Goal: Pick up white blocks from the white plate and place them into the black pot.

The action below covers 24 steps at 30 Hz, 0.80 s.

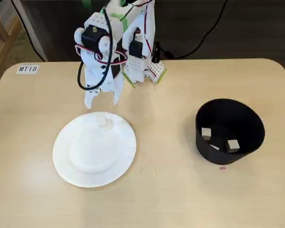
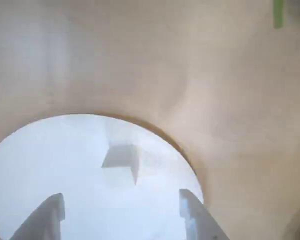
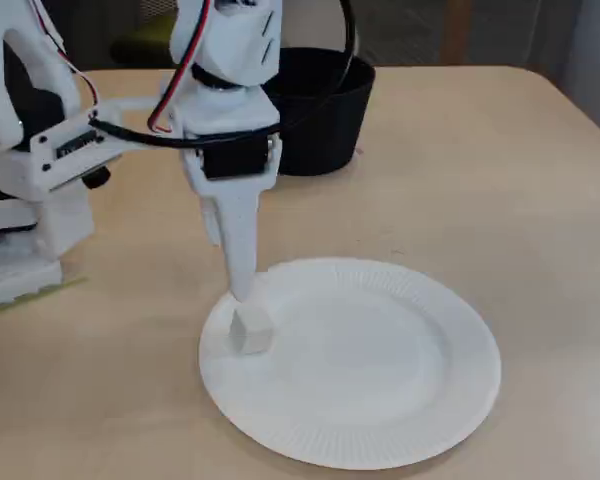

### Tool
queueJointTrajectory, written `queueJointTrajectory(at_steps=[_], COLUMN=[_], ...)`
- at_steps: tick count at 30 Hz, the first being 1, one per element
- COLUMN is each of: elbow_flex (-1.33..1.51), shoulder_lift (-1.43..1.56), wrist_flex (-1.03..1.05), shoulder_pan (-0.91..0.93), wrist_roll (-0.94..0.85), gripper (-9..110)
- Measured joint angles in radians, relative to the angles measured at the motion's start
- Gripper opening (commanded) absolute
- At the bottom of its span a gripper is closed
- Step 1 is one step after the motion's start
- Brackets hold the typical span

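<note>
Tool [image 2: 121, 212], jaws spread and empty, hovers above last white block [image 2: 121, 157] on white plate [image 1: 76, 166]; next: descend, clamp.

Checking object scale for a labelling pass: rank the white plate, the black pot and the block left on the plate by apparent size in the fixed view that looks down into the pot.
1. White plate, widest.
2. Black pot, clearly narrower.
3. White block on the plate's far rim, by far smallest.
</note>
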Motion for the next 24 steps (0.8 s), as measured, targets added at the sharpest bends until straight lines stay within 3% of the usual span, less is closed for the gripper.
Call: queueJointTrajectory(at_steps=[11,24], elbow_flex=[-0.046,-0.06], shoulder_lift=[-0.192,-0.238], wrist_flex=[-0.002,-0.04], shoulder_pan=[0.092,0.026], wrist_roll=[-0.279,-0.249], gripper=[33,30])
